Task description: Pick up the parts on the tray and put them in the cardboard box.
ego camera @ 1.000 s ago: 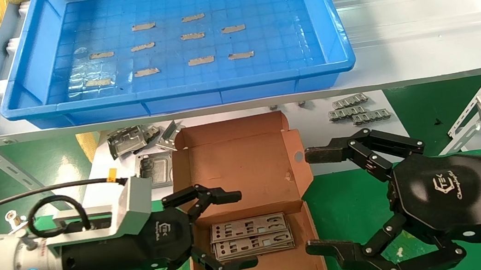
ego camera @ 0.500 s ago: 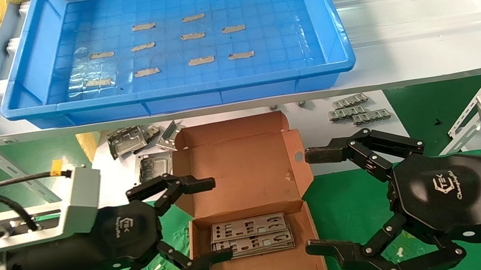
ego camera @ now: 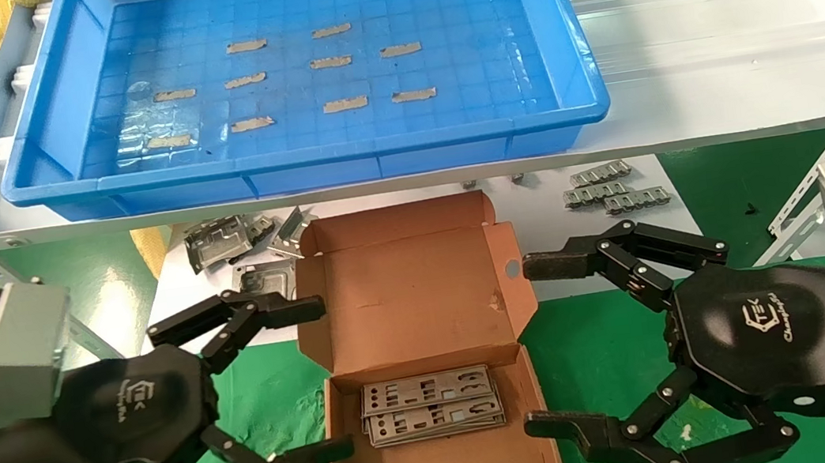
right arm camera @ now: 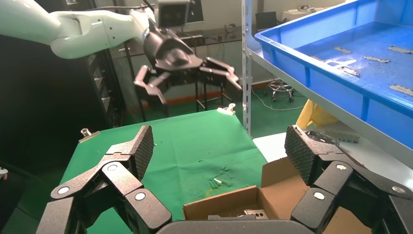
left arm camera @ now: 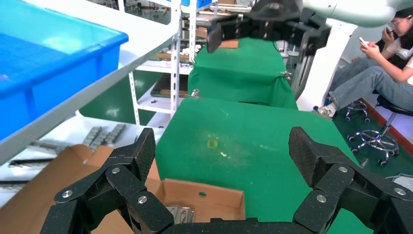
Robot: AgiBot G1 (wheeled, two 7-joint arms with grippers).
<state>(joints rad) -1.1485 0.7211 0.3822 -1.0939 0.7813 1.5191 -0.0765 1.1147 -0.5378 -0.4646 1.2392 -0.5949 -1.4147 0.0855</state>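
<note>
The blue tray (ego camera: 563, 44) sits on the white shelf and holds small, flat grey metal parts. The cardboard box (ego camera: 419, 278) lies open on the green cloth below, with a stack of silver-grey parts (ego camera: 431, 406) inside; they also show in the left wrist view (left arm camera: 179, 213). My left gripper (ego camera: 324, 378) is open and empty just left of the box. My right gripper (ego camera: 531, 343) is open and empty just right of the box. The box (right arm camera: 243, 207) also shows in the right wrist view.
Bent grey brackets (ego camera: 222, 240) lie on the white sheet behind the box at left, and small grey clips (ego camera: 615, 193) at right. The shelf edge (ego camera: 406, 180) overhangs the far end of the box. A seated person (left arm camera: 384, 73) shows in the left wrist view.
My left gripper has drawn back to the left, out of the box, open and empty. The parts stay stacked in the box. The right arm has not moved.
</note>
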